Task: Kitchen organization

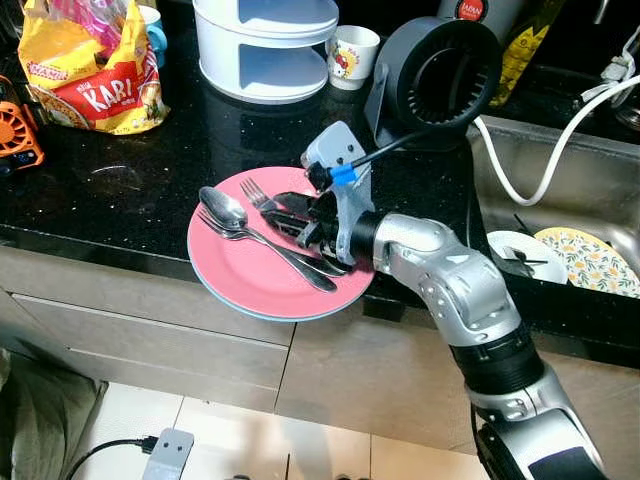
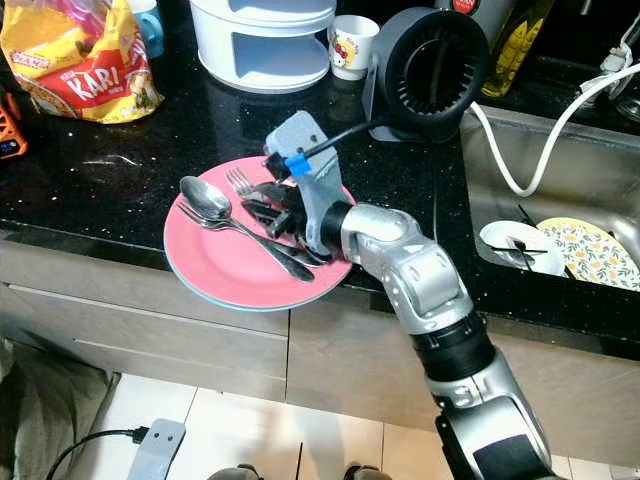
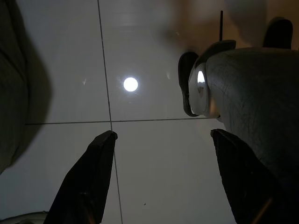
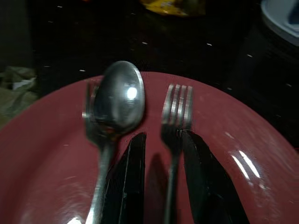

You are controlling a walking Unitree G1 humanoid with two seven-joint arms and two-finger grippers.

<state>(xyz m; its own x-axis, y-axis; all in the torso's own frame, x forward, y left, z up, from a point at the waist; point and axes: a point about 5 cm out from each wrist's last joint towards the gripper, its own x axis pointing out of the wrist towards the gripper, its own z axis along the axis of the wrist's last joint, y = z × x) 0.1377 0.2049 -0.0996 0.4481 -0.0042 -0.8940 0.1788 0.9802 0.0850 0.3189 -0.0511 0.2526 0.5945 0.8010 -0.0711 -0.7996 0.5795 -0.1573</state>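
Observation:
A pink plate lies on the black counter, its near rim hanging over the counter's front edge. On it rest a spoon on top of a second fork, and a separate fork to their right. My right gripper is low over the plate and open. In the right wrist view its black fingers run along either side of the fork's handle, the tines pointing away. My left gripper hangs open above the tiled floor.
Behind the plate stand a black round appliance, a white tiered container and a cup. A yellow snack bag lies far left. The sink on the right holds plates; a white cable crosses it.

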